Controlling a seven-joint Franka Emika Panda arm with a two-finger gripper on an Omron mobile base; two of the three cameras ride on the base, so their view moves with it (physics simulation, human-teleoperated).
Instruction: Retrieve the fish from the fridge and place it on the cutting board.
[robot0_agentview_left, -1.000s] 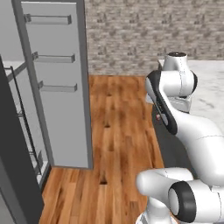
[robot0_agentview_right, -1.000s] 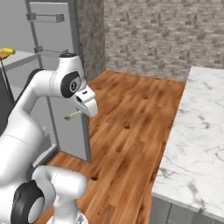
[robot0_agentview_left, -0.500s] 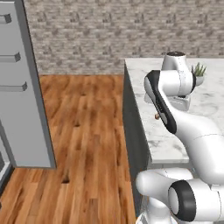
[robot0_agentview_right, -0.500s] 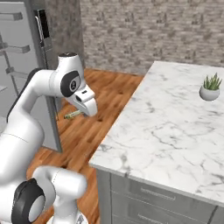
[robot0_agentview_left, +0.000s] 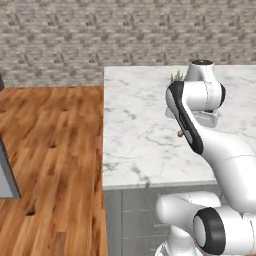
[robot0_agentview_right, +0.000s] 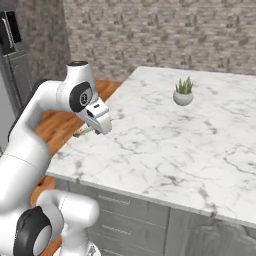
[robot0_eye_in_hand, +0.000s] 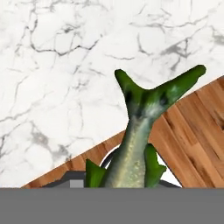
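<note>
Hand view is showing the fish (robot0_eye_in_hand: 139, 131) hanging tail-out from the claw (robot0_eye_in_hand: 127, 177), which is gripping its body above the marble surface (robot0_eye_in_hand: 57, 65) edge. Retrieval looks done; the cutting board is remaining to be found, and the placing is left.

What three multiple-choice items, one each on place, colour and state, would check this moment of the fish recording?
1. Where does the small potted plant stand?
A. on the marble counter
B. on the wood floor
C. inside the fridge

2. What colour is the fish?
A. red
B. green
C. blue

3. What is the gripper doing?
A. hanging open and empty
B. holding a knife
C. holding the fish

Answers: 1 A, the right base view shows the pot sitting on the white veined top. 2 B, the hand view shows a green forked tail and body. 3 C, in the hand view the fish rises from the gripper, tail over the counter's edge.
</note>
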